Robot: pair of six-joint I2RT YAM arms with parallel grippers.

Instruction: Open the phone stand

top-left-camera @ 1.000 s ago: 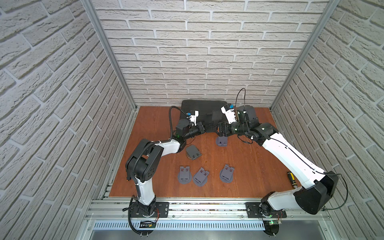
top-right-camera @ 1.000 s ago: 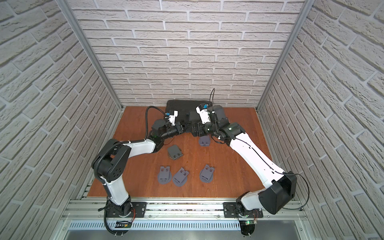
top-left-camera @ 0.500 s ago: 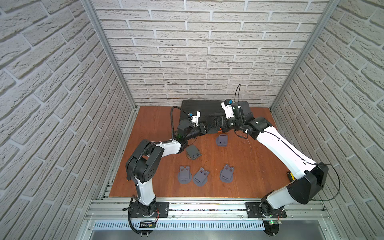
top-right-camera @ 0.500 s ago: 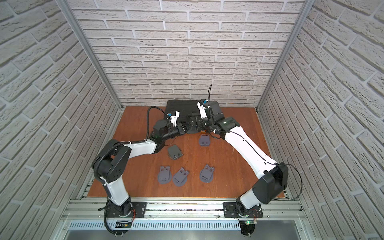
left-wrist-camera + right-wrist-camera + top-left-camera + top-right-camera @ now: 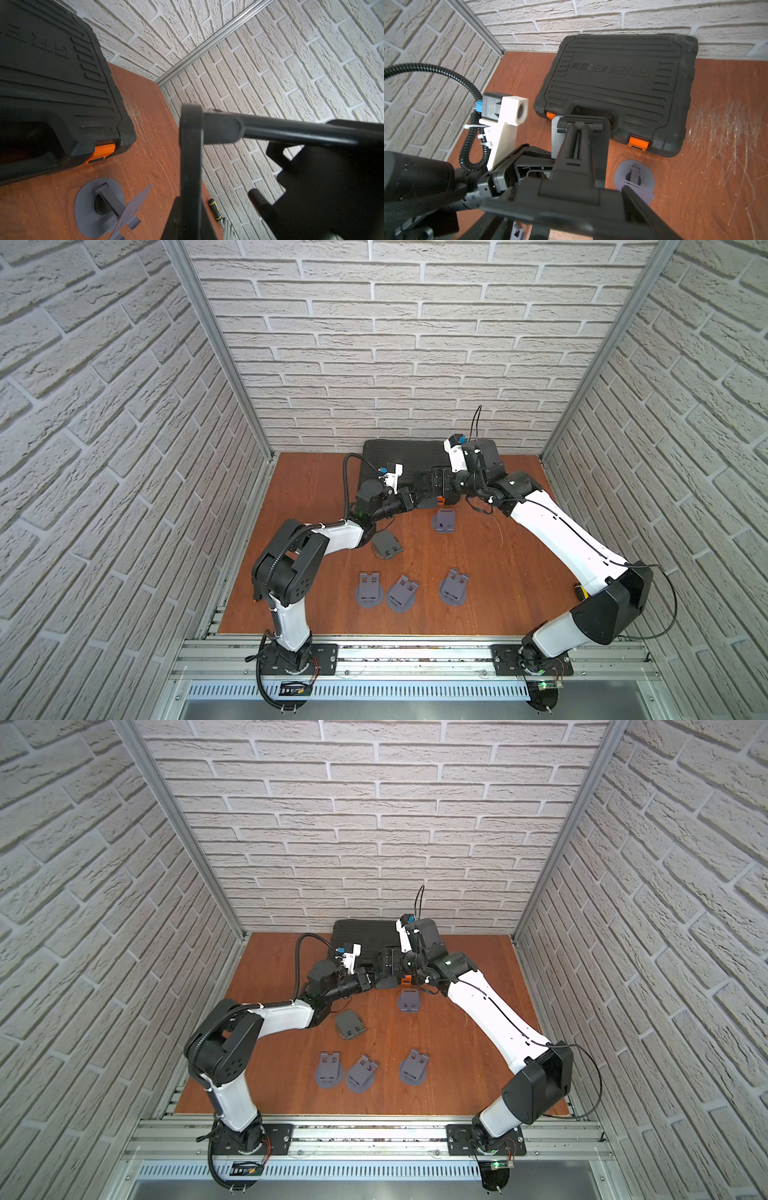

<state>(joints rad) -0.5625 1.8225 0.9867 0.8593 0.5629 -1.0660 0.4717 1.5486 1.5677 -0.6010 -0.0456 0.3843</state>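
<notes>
A black phone stand point(image 5: 427, 494) point(image 5: 384, 979) hangs in the air in front of the tool case, held between both arms. My left gripper point(image 5: 415, 502) point(image 5: 190, 226) is shut on one plate point(image 5: 191, 166), seen edge-on in the left wrist view. From that plate's hinge a black arm point(image 5: 291, 133) runs across to the right gripper. In the right wrist view the stand point(image 5: 579, 145) stretches away from my right gripper point(image 5: 437, 486) point(image 5: 571, 209). Its jaws stand wide round the near plate, with one finger point(image 5: 643, 207) against the plate's edge.
A black tool case point(image 5: 395, 456) point(image 5: 623, 83) with orange latches lies at the back wall. Several grey phone stands lie on the wooden table, one just below the grippers point(image 5: 444, 521) point(image 5: 634, 176) and others nearer the front point(image 5: 402, 593). A yellow-black screwdriver point(image 5: 579, 591) point(image 5: 215, 208) lies at the right.
The right gripper has shifted back toward the tool case with its elbow swinging in. Its jaws widened, then narrowed. The left gripper has stayed shut on the stand.
</notes>
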